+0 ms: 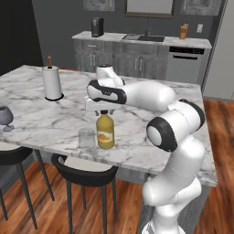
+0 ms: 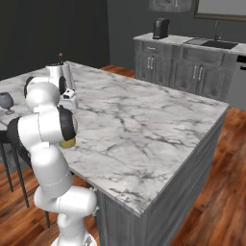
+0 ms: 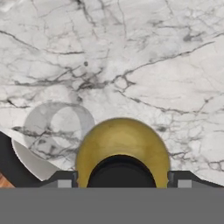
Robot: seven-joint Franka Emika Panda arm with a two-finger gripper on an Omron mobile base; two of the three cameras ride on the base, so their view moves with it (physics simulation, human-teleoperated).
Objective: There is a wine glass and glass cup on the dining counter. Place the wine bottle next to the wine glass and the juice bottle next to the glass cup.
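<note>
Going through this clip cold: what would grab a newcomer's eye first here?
The white arm reaches over the dining counter, its claw poised at the black cap of the orange juice bottle standing near the front edge. A clear glass cup stands just beside that bottle, toward the stools. Farther off, a paper towel roll stands upright mid-counter and the smoky wine glass sits at the far left end.

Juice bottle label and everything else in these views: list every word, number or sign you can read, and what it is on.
No text can be read in these pictures.
juice bottle: its white-and-orange label shows an orange shape; any lettering is too small and blurred to read.
dining counter: only grey veining, no writing.
</note>
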